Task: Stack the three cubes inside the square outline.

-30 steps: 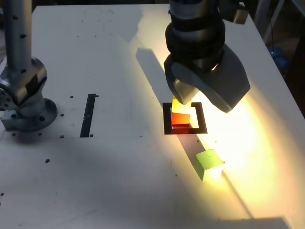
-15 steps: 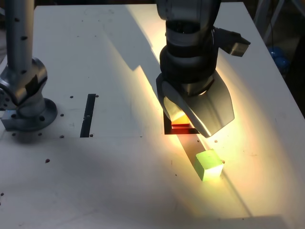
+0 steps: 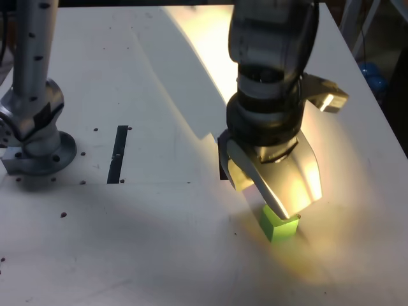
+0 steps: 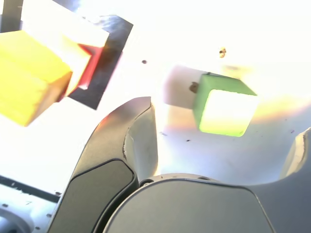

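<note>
i have the gripper (image 4: 221, 145) spread wide and empty above the green cube (image 3: 278, 225), which sits on bare white table (image 3: 159, 242) with free room around it, clear of the square outline (image 4: 104, 53) where the yellow cube (image 4: 29, 77) tops the red cube (image 4: 90, 60).

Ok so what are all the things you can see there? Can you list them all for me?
green cube: one, bright green, alone on the table, clear of the outline, below the open jaws.
yellow cube: one, yellow, on top of the red one.
red cube: one, red, under the yellow, inside the outline.
square outline: one, black, mostly hidden behind the gripper in the exterior view.
black strip: one, narrow, toward the exterior view's left.
table: one, white, with small dark specks.
arm base: one, grey metal, at the exterior view's left edge.
gripper: one, grey, open, over the green cube.
</note>
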You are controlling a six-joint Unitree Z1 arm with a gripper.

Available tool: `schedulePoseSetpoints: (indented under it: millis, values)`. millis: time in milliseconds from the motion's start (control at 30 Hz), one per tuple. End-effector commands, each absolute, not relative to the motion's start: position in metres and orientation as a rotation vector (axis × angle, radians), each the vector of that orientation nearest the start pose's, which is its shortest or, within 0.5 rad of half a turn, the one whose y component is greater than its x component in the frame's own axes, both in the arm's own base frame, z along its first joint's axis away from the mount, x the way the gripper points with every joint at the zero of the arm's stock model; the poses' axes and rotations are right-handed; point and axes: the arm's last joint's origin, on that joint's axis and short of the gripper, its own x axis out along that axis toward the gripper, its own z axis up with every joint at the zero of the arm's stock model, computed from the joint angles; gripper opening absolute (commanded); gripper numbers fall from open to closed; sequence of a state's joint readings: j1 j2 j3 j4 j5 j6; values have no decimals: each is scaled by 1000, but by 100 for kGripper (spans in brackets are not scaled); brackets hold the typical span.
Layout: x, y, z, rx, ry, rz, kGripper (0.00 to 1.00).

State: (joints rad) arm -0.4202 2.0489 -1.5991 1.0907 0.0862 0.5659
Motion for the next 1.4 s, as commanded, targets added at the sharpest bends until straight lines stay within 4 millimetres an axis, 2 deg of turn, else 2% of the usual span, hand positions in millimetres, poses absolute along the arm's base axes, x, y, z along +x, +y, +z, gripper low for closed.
schedulePoseSetpoints:
  millis: [0, 267, 600, 1000, 1300, 1367]
  values:
    - [357, -156, 248, 837, 1405, -699, 98]
    - [368, -161, 234, 841, 1414, -698, 95]
    - [373, -165, 223, 847, 1429, -700, 86]
    - [373, -181, 223, 865, 1409, -684, 65]
    - [374, -183, 220, 860, 1405, -678, 48]
    - [374, -183, 219, 860, 1408, -680, 47]
